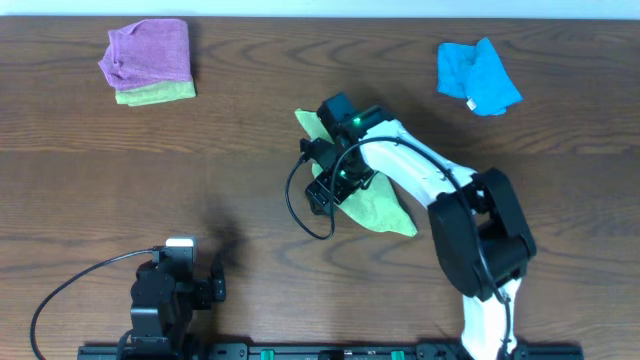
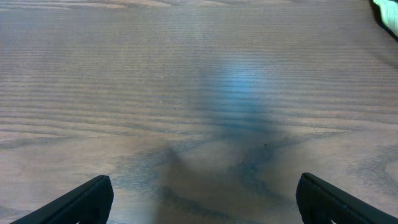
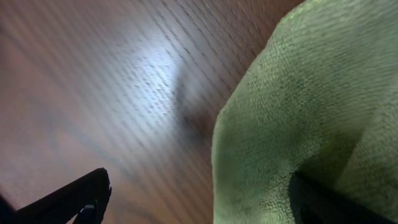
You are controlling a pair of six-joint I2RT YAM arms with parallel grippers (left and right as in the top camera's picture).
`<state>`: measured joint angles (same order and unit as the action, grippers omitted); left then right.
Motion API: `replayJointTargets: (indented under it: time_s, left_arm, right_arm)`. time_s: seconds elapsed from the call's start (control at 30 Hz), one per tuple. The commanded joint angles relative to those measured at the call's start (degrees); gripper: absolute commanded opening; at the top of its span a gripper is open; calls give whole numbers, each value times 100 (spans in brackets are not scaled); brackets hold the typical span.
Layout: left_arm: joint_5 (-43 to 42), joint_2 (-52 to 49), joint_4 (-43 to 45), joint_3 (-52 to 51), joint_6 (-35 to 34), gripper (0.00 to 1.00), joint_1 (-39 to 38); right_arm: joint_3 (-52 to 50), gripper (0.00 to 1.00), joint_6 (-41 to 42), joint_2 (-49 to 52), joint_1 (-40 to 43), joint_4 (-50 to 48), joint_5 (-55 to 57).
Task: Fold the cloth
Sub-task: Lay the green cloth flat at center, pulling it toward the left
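A light green cloth lies crumpled in the middle of the table, partly under my right arm. My right gripper hovers over its left edge with its fingers open. In the right wrist view the green cloth fills the right side; one finger is over bare wood and the other lies against the cloth, nothing held between them. My left gripper rests near the front left edge, open and empty, over bare wood in the left wrist view.
A folded purple cloth lies on a folded green one at the back left. A crumpled blue cloth lies at the back right. A black cable loops beside my right gripper.
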<state>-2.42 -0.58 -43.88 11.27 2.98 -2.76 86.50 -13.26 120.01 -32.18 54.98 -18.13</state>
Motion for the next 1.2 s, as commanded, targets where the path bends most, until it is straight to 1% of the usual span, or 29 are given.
replayJointTargets:
  time_s: [0.0, 0.1, 0.13, 0.2, 0.27, 0.33, 0.4, 0.43, 0.53, 0.8, 0.9, 1.0, 1.17]
  left_arm:
    - [-42, 37, -39, -103, -44, 95, 22]
    - [-42, 37, -39, -103, -44, 95, 22]
    - [-42, 37, -39, -103, -44, 95, 22]
    - [-42, 37, -37, -103, -44, 95, 22]
    - [-42, 37, -39, -103, -44, 95, 22]
    - [-42, 37, -39, -103, -44, 95, 22]
    - [-42, 37, -39, -103, -44, 95, 22]
    - [-42, 37, -39, -103, -44, 95, 22]
    - [-39, 37, -39, -103, -44, 95, 22]
    - [-39, 37, -37, -103, -42, 95, 22]
    - [-39, 37, -37, -103, -44, 95, 22]
    - [-39, 37, -37, -103, -44, 95, 22]
    - [-39, 37, -37, -103, -44, 95, 22]
  right_arm:
    - [-7, 87, -72, 125, -70, -37, 109]
    - [-7, 78, -66, 157, -70, -85, 175]
    - [-7, 73, -50, 157, -68, -136, 210]
    - [-7, 60, -50, 157, -68, -236, 308]
    - [-7, 45, -48, 157, -68, -299, 407]
    - [-7, 35, -50, 157, -68, -365, 470]
    - [-7, 28, -48, 157, -68, -411, 483]
    - [-7, 20, -48, 157, -68, -426, 485]
    - [-7, 1, -9, 157, -68, -470, 494]
    - [116, 1, 219, 114, -90, -391, 520]
    - [404, 1, 232, -44, -162, -94, 398]
    - [874, 1, 223, -304, -326, 260, 39]
    - [1488, 1, 229, -603, -721, 343, -107]
